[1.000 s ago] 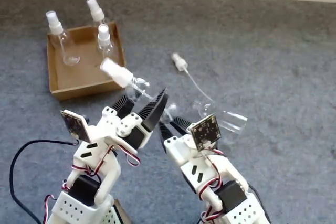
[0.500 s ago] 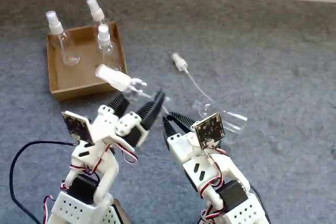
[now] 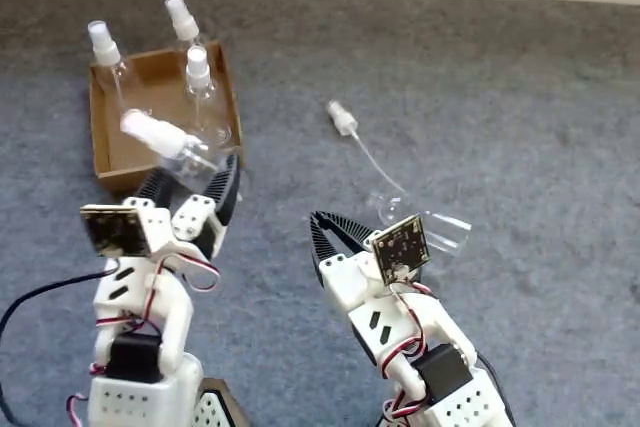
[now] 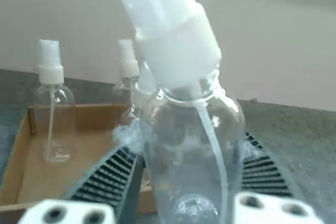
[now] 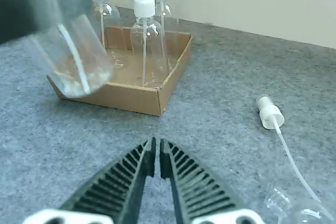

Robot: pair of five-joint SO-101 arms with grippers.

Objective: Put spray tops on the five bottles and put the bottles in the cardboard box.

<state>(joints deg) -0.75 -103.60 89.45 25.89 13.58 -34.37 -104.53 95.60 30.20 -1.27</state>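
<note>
While left jaws clamp capped bottle (image 3: 178, 146), three bottles (image 3: 200, 85) upright in box (image 3: 98, 132)

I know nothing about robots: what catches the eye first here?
The left gripper holds a capped bottle tilted by the cardboard box's near edge; three capped bottles stand upright inside. To the right, a loose spray top and an uncapped bottle lie on the grey carpet.

We note three clear bottles (image 3: 124, 92) with white spray tops (image 3: 101, 40) standing upright in the open cardboard box (image 3: 112, 154) at upper left. A fourth bottle (image 3: 180, 145), also capped, sits tilted over the box's near edge, clamped in the left gripper (image 3: 192, 179). The fifth bottle (image 3: 432, 224) lies uncapped on its side right of centre, and the loose spray top (image 3: 343, 119) rests above it, its long tube running down toward the bottle's neck.
</note>
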